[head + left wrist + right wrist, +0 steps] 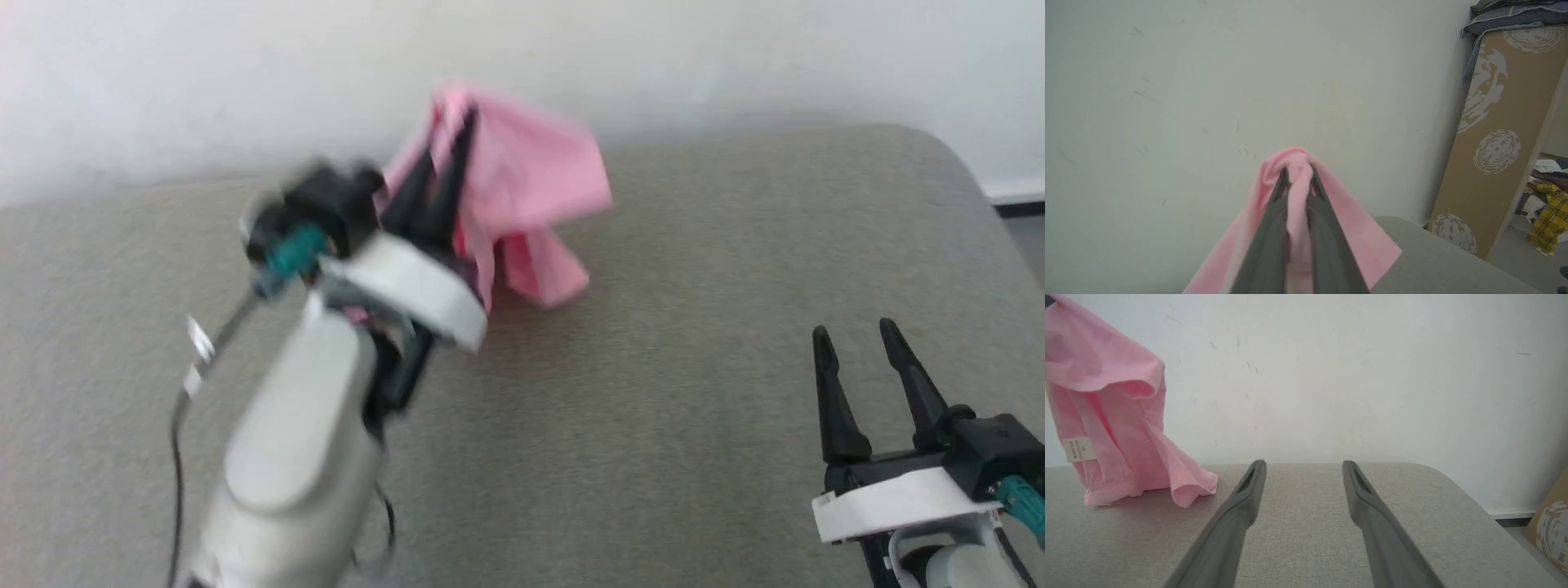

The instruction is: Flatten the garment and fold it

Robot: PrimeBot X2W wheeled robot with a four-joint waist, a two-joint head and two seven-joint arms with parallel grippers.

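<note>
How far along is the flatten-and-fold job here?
Done: only the pickup; the left tool is shut on the shorts. In hand: they hang bunched from it, lower edge seemingly on the table, while the right tool stands open, apart. Left: laying them flat and every fold.

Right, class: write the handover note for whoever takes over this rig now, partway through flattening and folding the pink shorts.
Left tool: shut on the pink shorts, holding them bunched above the grey padded surface; their lower edge touches it.
Right tool: open, empty, well above the surface, to the right of the shorts.
Done: shorts gripped and lifted.
Left: spread them flat, then fold.
</note>
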